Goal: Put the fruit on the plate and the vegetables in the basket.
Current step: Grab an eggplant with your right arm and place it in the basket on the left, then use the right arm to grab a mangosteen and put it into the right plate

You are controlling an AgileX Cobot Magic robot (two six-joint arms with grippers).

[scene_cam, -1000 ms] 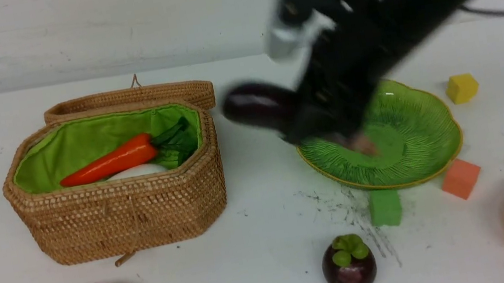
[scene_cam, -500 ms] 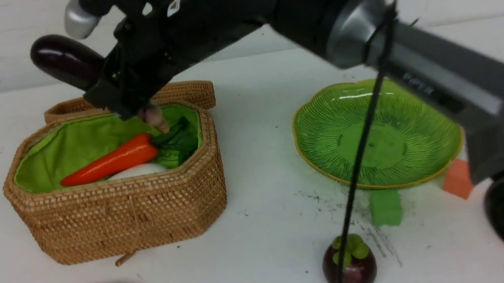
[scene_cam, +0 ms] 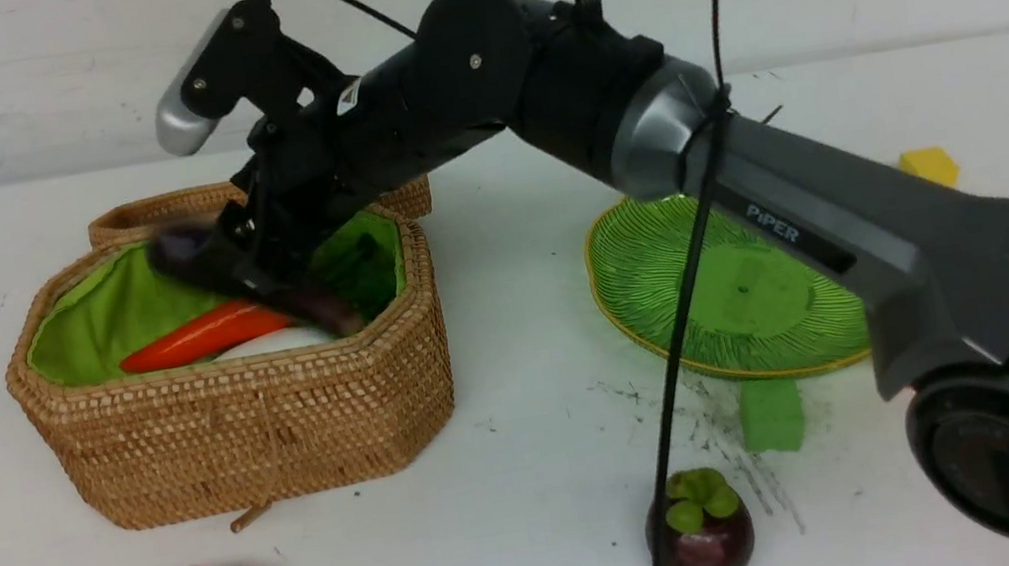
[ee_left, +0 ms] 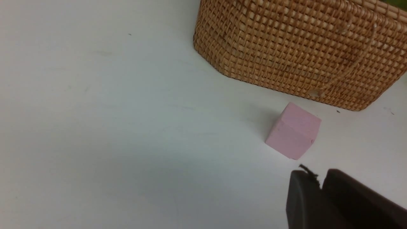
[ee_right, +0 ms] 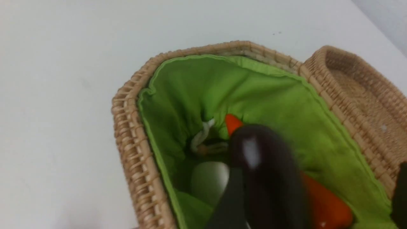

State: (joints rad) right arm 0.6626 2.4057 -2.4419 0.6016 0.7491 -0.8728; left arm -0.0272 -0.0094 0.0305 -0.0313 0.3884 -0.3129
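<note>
- You will find the right gripper (scene_cam: 263, 260) poised over the open mouth of the large octagonal brown wicker basket with green cloth lining (scene_cam: 255, 434), fingertips pointing down into it.
- Its fingers stand spread wide. The long dark-purple eggplant (ee_right: 267, 171) sits between them, close against one finger (ee_right: 227, 206), with a clear gap to the other.
- The eggplant is tilted and its outline is smeared. Its lower end reaches down inside the basket, directly beneath the gripper.
- You cannot tell whether the eggplant touches the contents under it.
- Under the eggplant lie the orange carrot (scene_cam: 190, 341) and the smooth white radish (scene_cam: 271, 342), both on the lining.
- The hinged wicker lid (ee_right: 359, 95) lies folded back behind the basket, beyond the gripper.
- The wide glossy green ribbed plate with gold-edged rim (scene_cam: 664, 268) sits well to the right of the gripper, partly hidden by the right arm. Nothing shows on its visible part.
- The round dark-purple mangosteen with green cap (scene_cam: 700, 540) rests on the white table (scene_cam: 536, 480), well apart from the gripper, near a small green foam cube (scene_cam: 771, 415).
- The left gripper (ee_left: 320, 184) hovers over the table with its fingers pressed together on nothing.
- A small pink foam cube (ee_left: 294, 130) lies just beyond its fingertips, between them and the basket wall.
</note>
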